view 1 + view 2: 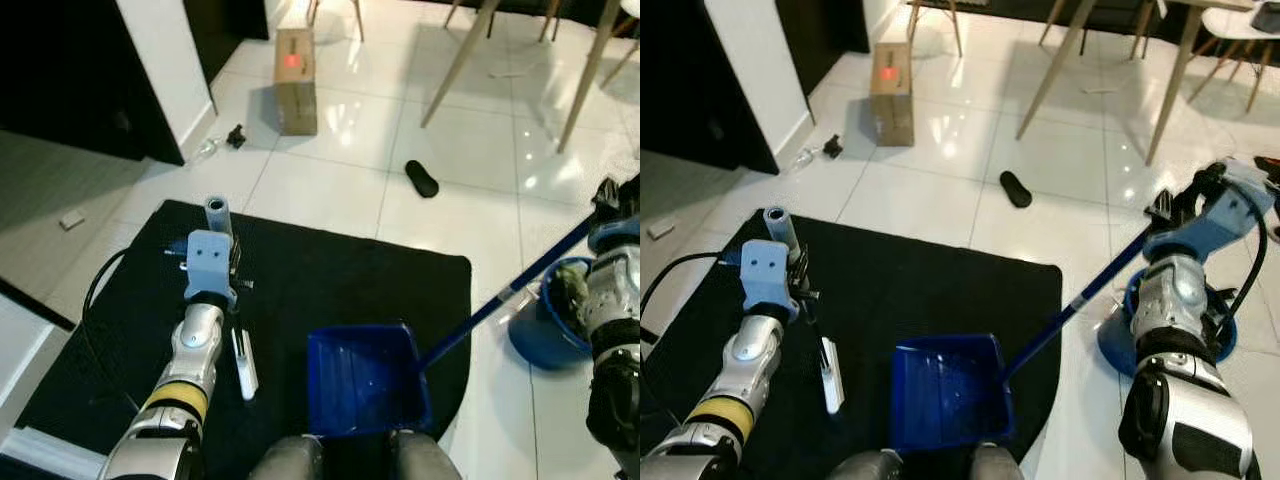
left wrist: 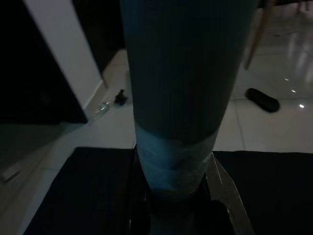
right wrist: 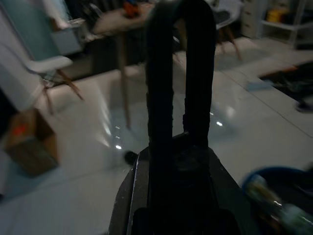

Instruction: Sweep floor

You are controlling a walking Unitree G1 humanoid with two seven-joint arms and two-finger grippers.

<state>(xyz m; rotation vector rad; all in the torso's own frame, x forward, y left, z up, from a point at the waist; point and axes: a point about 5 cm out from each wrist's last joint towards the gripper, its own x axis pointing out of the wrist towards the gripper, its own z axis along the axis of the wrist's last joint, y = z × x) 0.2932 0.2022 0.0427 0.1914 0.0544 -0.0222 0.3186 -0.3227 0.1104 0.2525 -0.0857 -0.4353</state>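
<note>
A glossy blue plastic dustpan (image 1: 945,392) lies nearest on the matte black rug (image 1: 940,290), its long handle (image 1: 1080,297) clamped by the right gripper (image 1: 1180,215). The left gripper (image 1: 218,225) pinches a grey cylindrical broom handle (image 1: 217,213) (upright). Beyond, a cardboard box (image 1: 295,80) rests on shiny white tiles (image 1: 330,170).

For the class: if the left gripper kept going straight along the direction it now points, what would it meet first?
The left gripper, shut on a grey broom handle, points forward across the black mat. Past the mat's far edge lies white tile, then probably the cardboard box, slightly to the right of that line. Depth is uncertain, so it may pass beside it.
</note>
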